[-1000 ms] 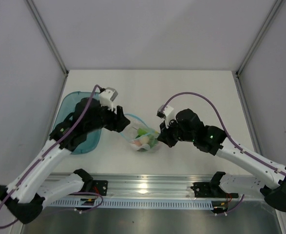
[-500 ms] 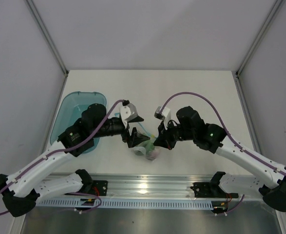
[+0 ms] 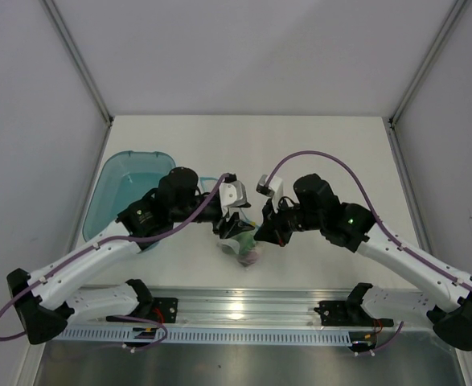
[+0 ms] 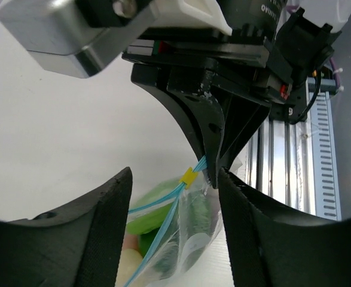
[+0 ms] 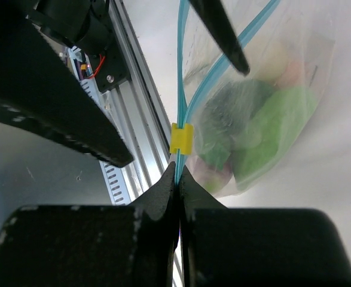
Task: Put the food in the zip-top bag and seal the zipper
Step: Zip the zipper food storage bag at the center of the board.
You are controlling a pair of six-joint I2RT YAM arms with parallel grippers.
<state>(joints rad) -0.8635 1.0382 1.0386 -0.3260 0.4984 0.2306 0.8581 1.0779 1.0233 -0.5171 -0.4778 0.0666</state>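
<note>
Right gripper (image 5: 179, 173): fingers pressed together, pinching the end of the thin teal-blue zipper strip (image 5: 182, 89) just beyond a small yellow slider tab (image 5: 182, 139).
Left gripper (image 4: 174, 173): fingers spread wide. In the left wrist view the zipper strip runs through the gap between them. Whether either finger touches the plastic cannot be told.
Small clear crinkly zip-top bag (image 5: 301, 48): hangs from the pinched strip between the two grippers, over the white table (image 3: 300, 145) near its front edge. It sits to the right of the translucent blue oval tray (image 3: 123, 177). Whether its bottom rests on the table cannot be told.
Zipper state: the two teal strands lie together at the yellow tab. They part farther along, where one black left finger (image 5: 220, 30) crosses in front of them.
Small toy food pieces (image 5: 277, 119): inside the bag, bunched at its lower end. Bright green ones show most clearly, with a darker piece beside them and a pale pinkish one behind.
Aluminium rail (image 3: 244, 310): runs along the near edge of the table, below the bag.
</note>
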